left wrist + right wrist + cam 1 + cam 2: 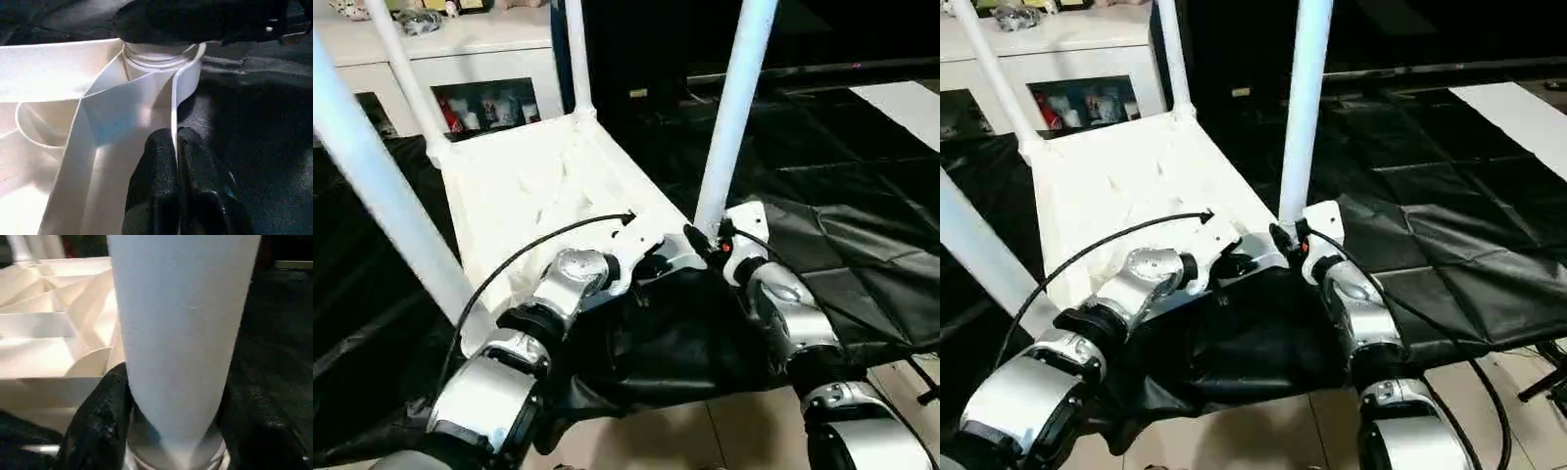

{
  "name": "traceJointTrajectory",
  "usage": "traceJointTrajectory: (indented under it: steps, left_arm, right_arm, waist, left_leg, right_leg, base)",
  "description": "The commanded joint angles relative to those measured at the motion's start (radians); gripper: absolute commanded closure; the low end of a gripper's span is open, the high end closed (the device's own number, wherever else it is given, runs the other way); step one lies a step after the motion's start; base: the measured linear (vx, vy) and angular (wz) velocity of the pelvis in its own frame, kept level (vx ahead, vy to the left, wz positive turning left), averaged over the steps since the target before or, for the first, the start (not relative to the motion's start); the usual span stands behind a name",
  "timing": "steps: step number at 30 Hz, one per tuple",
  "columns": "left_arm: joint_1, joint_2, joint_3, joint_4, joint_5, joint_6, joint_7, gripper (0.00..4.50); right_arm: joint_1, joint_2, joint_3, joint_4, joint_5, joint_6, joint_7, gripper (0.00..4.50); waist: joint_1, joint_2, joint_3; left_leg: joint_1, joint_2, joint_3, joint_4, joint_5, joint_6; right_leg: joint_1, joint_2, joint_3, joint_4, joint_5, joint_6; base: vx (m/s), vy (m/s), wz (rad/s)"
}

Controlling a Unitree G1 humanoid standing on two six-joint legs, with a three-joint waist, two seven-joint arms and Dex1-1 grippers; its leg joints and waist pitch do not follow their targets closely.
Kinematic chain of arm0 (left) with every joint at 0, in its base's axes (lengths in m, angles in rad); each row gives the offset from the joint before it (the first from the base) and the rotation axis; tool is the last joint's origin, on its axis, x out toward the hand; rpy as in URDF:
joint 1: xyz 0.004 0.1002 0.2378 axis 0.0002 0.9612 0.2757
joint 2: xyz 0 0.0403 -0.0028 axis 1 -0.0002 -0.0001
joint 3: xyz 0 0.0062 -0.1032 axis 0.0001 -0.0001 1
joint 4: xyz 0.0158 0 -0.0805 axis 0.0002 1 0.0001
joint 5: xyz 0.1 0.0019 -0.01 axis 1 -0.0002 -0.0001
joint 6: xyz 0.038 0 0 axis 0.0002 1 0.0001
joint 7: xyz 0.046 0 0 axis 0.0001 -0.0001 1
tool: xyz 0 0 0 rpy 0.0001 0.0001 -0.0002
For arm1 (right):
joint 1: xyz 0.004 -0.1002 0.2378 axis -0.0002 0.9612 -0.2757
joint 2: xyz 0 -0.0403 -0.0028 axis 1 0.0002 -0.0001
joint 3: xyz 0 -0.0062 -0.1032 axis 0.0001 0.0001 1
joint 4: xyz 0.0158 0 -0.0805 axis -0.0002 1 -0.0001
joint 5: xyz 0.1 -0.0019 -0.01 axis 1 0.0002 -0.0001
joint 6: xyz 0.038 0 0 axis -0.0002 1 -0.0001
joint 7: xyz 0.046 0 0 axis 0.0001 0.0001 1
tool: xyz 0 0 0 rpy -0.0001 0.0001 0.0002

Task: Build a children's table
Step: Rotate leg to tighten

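Note:
The white tabletop [529,186] lies ribbed side up on the black-draped work table [842,225]. Four white legs stand in its corner sockets: near right leg [734,108], near left leg [372,186], and two far legs [406,69] [576,54]. My left gripper [174,147] is shut on the tabletop's thin rim wall, just short of the near right socket [161,56]. My right gripper [176,431] is shut around the base of the near right leg [181,333], one black finger [102,416] on each side, right above the socket.
A white cabinet [480,59] with small items behind glass stands at the back left. A white sheet [901,108] lies on the black cloth at the far right. The near table edge drops to the tiled floor [705,431]. A black cable [509,264] arcs over my left forearm.

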Motion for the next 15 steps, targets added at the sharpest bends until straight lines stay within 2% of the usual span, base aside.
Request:
traceJointTrajectory:
  steps: [1, 2, 3, 4, 5, 9, 12, 15]
  left_arm:
    - [-0.013, -0.025, -0.006, -0.018, -0.01, -0.035, -0.028, 4.5]
    - [-0.01, -0.019, -0.007, -0.021, -0.012, -0.039, -0.043, 4.5]
    - [-0.004, -0.007, -0.009, -0.028, -0.017, -0.046, -0.075, 4.5]
    - [0.003, 0.008, -0.01, -0.037, -0.024, -0.051, -0.117, 4.5]
    - [0.011, 0.023, -0.011, -0.048, -0.033, -0.056, -0.161, 4.5]
    - [0.039, 0.066, -0.027, -0.086, -0.052, -0.07, -0.31, 4.5]
    - [0.054, 0.098, -0.04, -0.107, -0.06, -0.075, -0.41, 4.5]
    - [0.061, 0.114, -0.038, -0.122, -0.067, -0.075, -0.464, 4.5]
  right_arm:
    - [0.028, 0.049, 0.131, -0.021, 0.0, 0.013, 0.195, 1.66]
    - [0.032, 0.036, 0.135, -0.03, 0.002, 0.012, 0.22, 1.51]
    - [0.039, 0.012, 0.142, -0.05, 0.007, 0.011, 0.274, 1.51]
    - [0.05, -0.022, 0.149, -0.079, 0.021, 0.018, 0.351, 1.51]
    - [0.061, -0.054, 0.156, -0.106, 0.032, 0.024, 0.417, 1.51]
    - [0.079, -0.125, 0.157, -0.153, 0.079, 0.047, 0.58, 1.51]
    - [0.086, -0.181, 0.162, -0.174, 0.088, 0.069, 0.672, 1.51]
    - [0.089, -0.213, 0.163, -0.188, 0.09, 0.079, 0.72, 1.51]
  waist:
    - [0.008, -0.017, -0.053]
    - [0.008, -0.021, -0.053]
    - [0.018, -0.02, -0.056]
    - [0.018, -0.02, -0.056]
    - [0.028, -0.025, -0.057]
    - [0.045, -0.027, -0.062]
    - [0.051, -0.028, -0.062]
    - [0.062, -0.027, -0.062]
  left_leg:
    - [0.021, 0.052, -0.04, -0.084, -0.477, 0.031]
    - [0.02, 0.052, -0.039, -0.083, -0.464, 0.037]
    - [0.02, 0.053, -0.034, -0.08, -0.42, 0.054]
    - [0.02, 0.053, -0.034, -0.08, -0.42, 0.054]
    - [0.012, 0.056, -0.032, -0.076, -0.368, 0.081]
    - [0.01, 0.058, -0.027, -0.065, -0.288, 0.122]
    - [0.009, 0.059, -0.027, -0.064, -0.264, 0.129]
    - [0.013, 0.062, -0.027, -0.064, -0.265, 0.115]
  right_leg:
    - [0.027, -0.042, 0.025, -0.077, -0.387, -0.197]
    - [0.029, -0.041, 0.024, -0.078, -0.384, -0.2]
    - [0.033, -0.04, 0.025, -0.073, -0.356, -0.207]
    - [0.033, -0.04, 0.025, -0.073, -0.356, -0.207]
    - [0.04, -0.04, 0.024, -0.066, -0.314, -0.22]
    - [0.04, -0.043, 0.025, -0.052, -0.239, -0.256]
    - [0.04, -0.041, 0.026, -0.047, -0.225, -0.263]
    - [0.036, -0.041, 0.027, -0.047, -0.246, -0.263]
  base:
    - [0.0, 0.0, 0.0]
    - [0.0, 0.0, 0.0]
    - [0.0, 0.0, 0.0]
    - [0.0, 0.0, 0.0]
    - [0.0, 0.0, 0.0]
    - [0.0, 0.0, 0.0]
    - [0.0, 0.0, 0.0]
    - [0.0, 0.0, 0.0]
